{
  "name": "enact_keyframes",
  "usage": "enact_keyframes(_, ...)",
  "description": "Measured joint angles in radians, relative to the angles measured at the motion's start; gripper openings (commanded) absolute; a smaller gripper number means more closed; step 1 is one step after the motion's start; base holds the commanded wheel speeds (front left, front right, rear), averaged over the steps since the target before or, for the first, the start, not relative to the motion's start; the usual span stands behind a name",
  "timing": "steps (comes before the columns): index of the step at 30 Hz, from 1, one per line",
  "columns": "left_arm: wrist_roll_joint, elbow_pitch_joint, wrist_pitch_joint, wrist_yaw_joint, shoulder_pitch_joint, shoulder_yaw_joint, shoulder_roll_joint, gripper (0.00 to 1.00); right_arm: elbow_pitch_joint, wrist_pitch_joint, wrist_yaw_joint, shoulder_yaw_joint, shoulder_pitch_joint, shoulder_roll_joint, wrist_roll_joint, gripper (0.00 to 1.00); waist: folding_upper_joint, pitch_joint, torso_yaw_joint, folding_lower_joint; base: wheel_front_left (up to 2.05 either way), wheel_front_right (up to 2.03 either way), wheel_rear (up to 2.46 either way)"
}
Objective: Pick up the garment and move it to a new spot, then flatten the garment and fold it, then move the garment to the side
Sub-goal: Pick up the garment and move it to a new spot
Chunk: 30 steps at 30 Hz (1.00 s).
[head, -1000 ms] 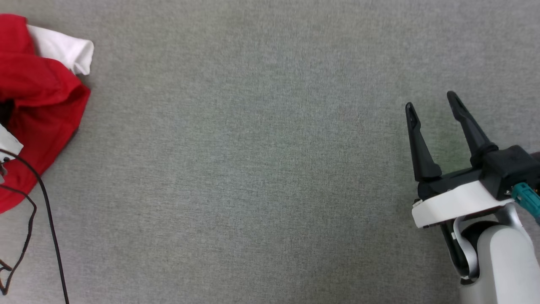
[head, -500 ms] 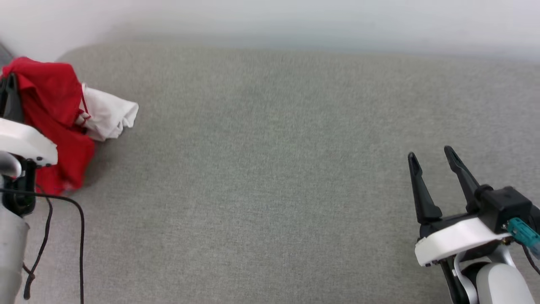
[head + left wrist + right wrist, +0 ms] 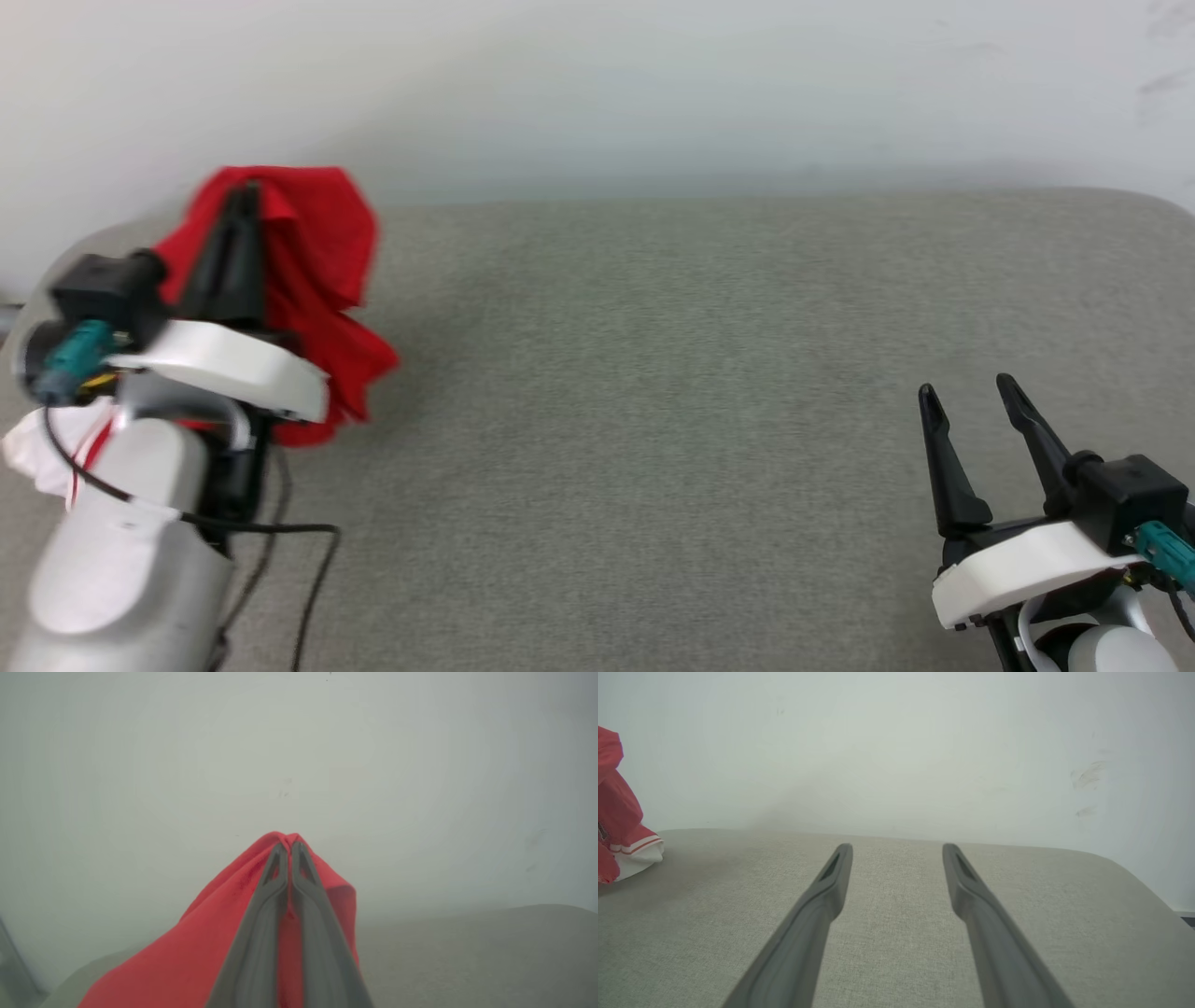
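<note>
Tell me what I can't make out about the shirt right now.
1. Print on the shirt: head view, folds and the left gripper cover it, and the cloth is blurred.
2. Shirt's lower end, and whether it touches the grey surface: head view, the left arm hides it.
3. Rest of the shirt: left wrist view, behind the fingers and cut off by the bottom edge; right wrist view, cut off by the left edge.

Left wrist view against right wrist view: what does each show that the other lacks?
Left wrist: the left gripper shut on a peak of the red garment. Right wrist: the right gripper open over the grey surface, plus the garment's white sleeve with striped trim. Both: red cloth, grey surface, pale wall.
</note>
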Motion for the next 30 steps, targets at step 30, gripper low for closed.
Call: enact_keyframes(30,0.085,-0.163,0.182,-0.147,0.192,-0.579,-0.198,0.00,-0.053,-0.025,0.000,-0.024,-0.039,0.000,0.024,1.00,0.0000,0.217,-0.127,0.0004,0.00,0.00,0.00)
